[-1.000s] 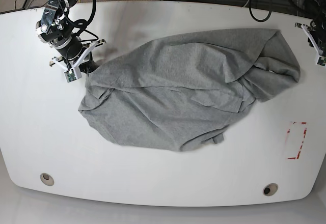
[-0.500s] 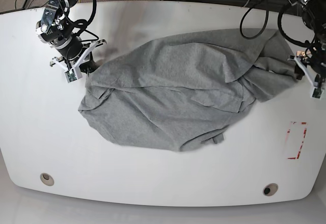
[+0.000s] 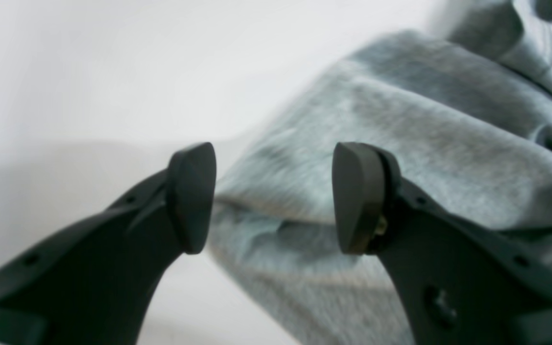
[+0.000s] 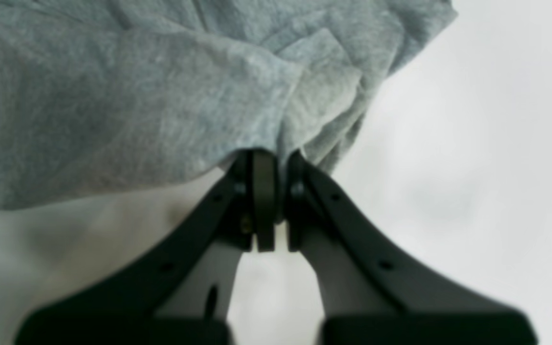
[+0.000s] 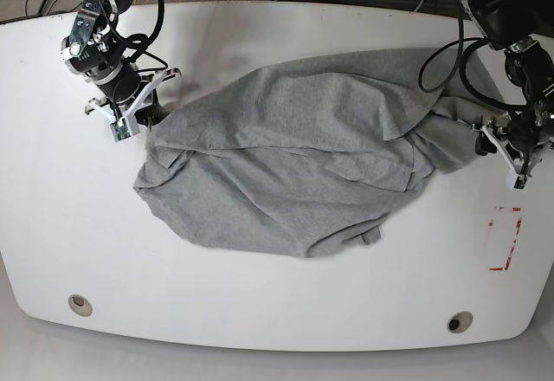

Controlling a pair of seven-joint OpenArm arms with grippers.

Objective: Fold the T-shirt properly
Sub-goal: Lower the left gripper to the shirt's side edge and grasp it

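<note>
The T-shirt (image 5: 312, 160) lies crumpled and unfolded across the middle of the white table (image 5: 260, 312), a grey heap running from the far left corner of the base view down to a bunched fold at the right; no lettering shows on the upturned side. The right gripper (image 5: 145, 111), at the left of the base view, is clamped on the shirt's upper left edge: its wrist view shows the two black fingers (image 4: 264, 191) pressed together with a pinch of grey cloth drawn up between their tips. It sits in the same spot as a second ago, and the cloth around it looks unchanged.

The left arm is what has moved. A second ago only its tip showed at the table's far right edge, well apart from the shirt; half a second ago it had come in beside the right-hand bunch; now the left gripper (image 5: 492, 143) is lower and closer, just at the edge of that bunched fold. Its jaws stand apart, and in its wrist view the dark pads (image 3: 192, 196) frame a rounded fold of the shirt (image 3: 400, 143) lying on the table beyond them, with nothing pinched between them
</note>
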